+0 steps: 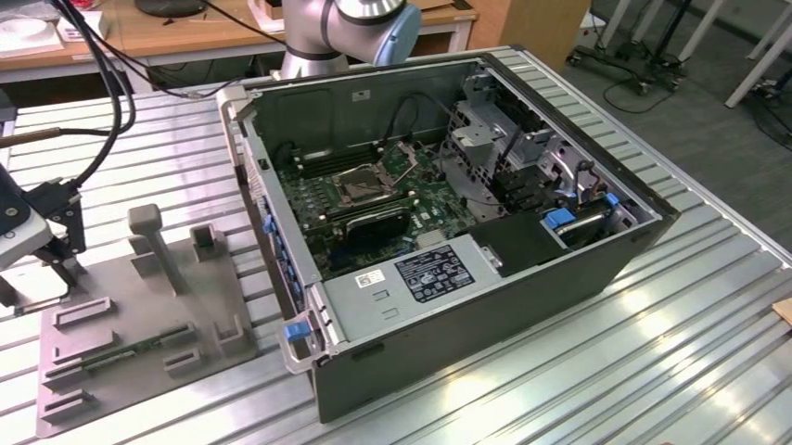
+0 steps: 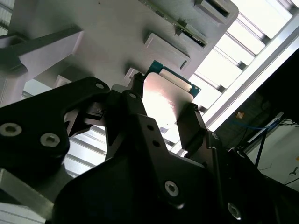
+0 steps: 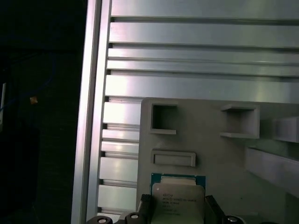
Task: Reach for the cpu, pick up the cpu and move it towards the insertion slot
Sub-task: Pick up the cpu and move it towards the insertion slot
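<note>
The cpu (image 2: 164, 91), a thin square chip with a pale metallic face and a green rim, sits between my black fingers (image 2: 190, 122) in both wrist views. My gripper (image 2: 163, 106) is shut on the cpu (image 3: 177, 193), gripping two opposite edges just above the grey plastic fixture (image 3: 205, 154). In the exterior view my gripper (image 1: 50, 243) hangs at the far left, over the fixture's (image 1: 136, 320) far corner. The insertion slot (image 1: 363, 183), a shiny metal frame with a dark centre, lies on the green board inside the open computer case, well towards the exterior view's right of my gripper.
The open black computer case (image 1: 495, 306) stands in the middle of the slatted aluminium table (image 1: 693, 362). The fixture carries upright posts (image 1: 148, 236) and a green memory stick (image 1: 124, 350). Cables (image 1: 118, 102) hang near my gripper. The table's edge rail (image 3: 91, 116) runs beside the fixture.
</note>
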Robot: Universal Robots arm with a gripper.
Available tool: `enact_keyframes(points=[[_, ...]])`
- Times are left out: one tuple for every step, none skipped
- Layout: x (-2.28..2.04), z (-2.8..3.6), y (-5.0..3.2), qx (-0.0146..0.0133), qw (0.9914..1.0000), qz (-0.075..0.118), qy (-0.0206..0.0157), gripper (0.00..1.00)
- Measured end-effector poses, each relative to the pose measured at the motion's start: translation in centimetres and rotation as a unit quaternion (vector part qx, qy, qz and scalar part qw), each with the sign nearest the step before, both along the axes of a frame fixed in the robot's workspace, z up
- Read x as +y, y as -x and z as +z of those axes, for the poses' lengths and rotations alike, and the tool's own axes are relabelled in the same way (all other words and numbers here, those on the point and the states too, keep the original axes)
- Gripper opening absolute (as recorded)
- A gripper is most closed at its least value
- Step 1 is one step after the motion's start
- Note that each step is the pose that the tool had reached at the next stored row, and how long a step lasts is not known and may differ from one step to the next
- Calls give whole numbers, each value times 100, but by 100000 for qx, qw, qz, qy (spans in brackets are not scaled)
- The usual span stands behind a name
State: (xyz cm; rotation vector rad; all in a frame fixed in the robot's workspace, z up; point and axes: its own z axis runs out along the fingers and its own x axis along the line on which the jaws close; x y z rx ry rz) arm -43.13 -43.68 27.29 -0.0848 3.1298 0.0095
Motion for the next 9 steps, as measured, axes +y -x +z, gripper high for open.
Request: enact_keyframes(points=[[0,-1,0,-10,100000,1,-6,54],[0,0,0,-11,100000,2,-7,54],[0,0,0,-11,100000,2,-7,54],[0,1,0,-8,100000,2,-5,54],[0,2,0,3,100000,2,0,54],[0,2,0,0,100000,3,-1,54],[0,2,0,-1,100000,2,-2,54],[0,2,0,-3,100000,1,-3,54],[0,3,0,-1,100000,1,0,54]])
